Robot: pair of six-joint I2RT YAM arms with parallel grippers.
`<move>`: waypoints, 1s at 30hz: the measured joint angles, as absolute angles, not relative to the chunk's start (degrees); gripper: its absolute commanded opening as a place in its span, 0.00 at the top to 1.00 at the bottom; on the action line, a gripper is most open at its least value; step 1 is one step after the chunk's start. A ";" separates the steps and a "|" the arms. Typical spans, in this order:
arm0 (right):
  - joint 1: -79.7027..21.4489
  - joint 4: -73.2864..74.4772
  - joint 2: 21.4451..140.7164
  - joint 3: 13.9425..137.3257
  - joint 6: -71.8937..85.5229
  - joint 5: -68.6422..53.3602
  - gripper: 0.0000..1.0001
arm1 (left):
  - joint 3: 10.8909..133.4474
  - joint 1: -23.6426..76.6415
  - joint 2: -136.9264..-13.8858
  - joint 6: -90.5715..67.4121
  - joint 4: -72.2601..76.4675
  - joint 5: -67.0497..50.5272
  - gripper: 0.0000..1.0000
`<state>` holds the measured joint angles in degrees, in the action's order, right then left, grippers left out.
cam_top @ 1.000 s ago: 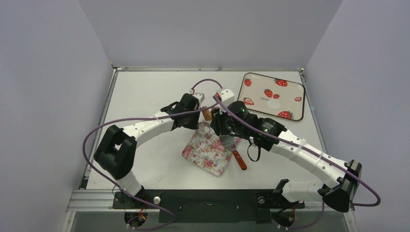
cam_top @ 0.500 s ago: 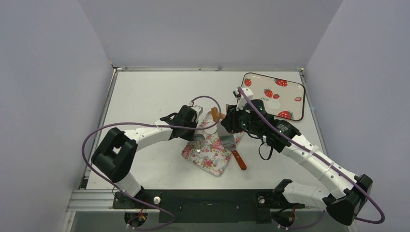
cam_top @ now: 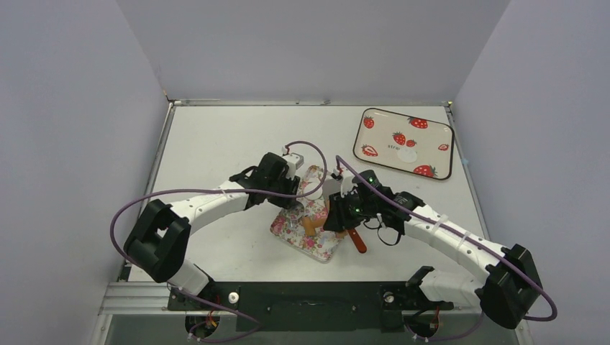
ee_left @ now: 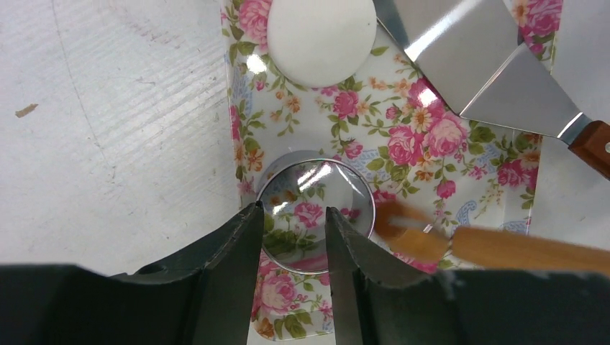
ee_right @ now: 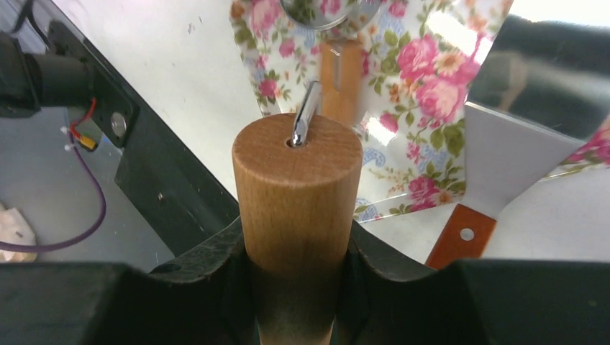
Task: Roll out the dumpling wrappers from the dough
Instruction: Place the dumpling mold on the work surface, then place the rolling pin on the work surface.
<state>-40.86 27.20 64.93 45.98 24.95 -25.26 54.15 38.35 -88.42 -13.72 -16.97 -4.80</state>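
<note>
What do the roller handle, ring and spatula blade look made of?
The roller handle looks wooden: light brown and matte. The ring seems polished steel; its wall mirrors the floral tray. The spatula blade is shiny metal, probably steel, with bright glare.

My flat white bench, faintly scratched, sits boxed in by plain pale lilac-grey walls at nine, twelve and three o'clock. A silver aluminium rail runs along its six o'clock edge. Light falls soft and even.

White table, floral tray, strawberry tray far right
</note>
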 measured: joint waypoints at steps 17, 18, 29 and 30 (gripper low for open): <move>-35.16 22.79 72.77 41.60 26.94 -33.85 0.70 | 55.13 37.39 -85.52 -8.49 -15.53 -4.36 0.64; -35.05 22.81 73.30 41.67 27.29 -33.82 0.50 | 55.13 37.39 -85.52 -8.34 -15.35 -4.36 0.64; -35.73 38.92 72.44 51.88 25.02 -21.26 0.17 | 56.53 37.39 -85.52 -5.28 -12.23 -4.34 0.64; -35.77 40.14 71.88 54.17 24.82 -19.64 0.17 | 56.66 37.39 -85.52 -5.23 -11.77 -4.36 0.64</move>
